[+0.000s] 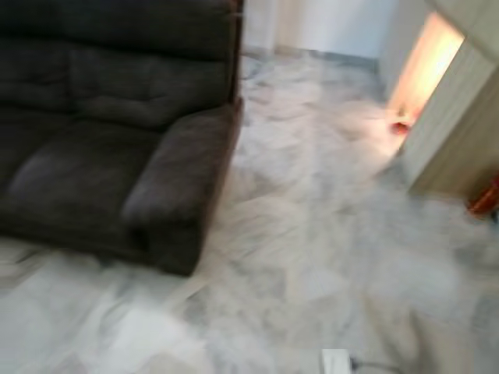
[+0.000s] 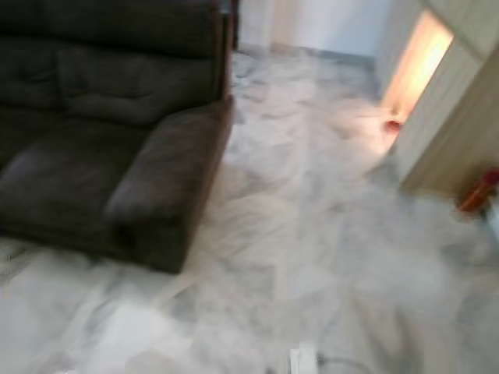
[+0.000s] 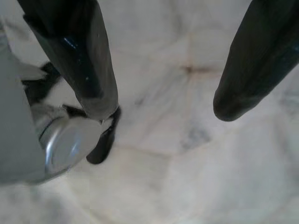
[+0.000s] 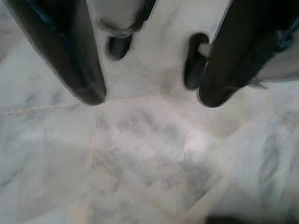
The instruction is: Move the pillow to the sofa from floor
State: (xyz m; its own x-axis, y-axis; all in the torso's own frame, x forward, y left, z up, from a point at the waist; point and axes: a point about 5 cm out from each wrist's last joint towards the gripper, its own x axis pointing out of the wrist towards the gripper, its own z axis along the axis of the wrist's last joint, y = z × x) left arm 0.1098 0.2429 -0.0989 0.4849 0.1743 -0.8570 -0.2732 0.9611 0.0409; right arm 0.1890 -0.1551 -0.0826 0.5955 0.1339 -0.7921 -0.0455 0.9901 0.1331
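A dark brown sofa [image 1: 101,148] stands at the left, its near armrest [image 1: 183,167] jutting toward the middle of the marble floor [image 1: 312,257]. The head views are blurred. My left gripper [image 3: 166,109] hangs open over bare marble tile, nothing between its fingers [image 3: 88,70]. My right gripper [image 4: 149,100] also hangs open above the floor, holding nothing. Beyond each pair of fingers parts of my own legs and feet show.
A light wooden cabinet [image 1: 456,125] stands at the right, with a warm-lit gap [image 1: 425,66] beside it and a red object [image 1: 485,199] at its base. A small white box with a cable [image 1: 337,361] lies on the floor near the bottom edge.
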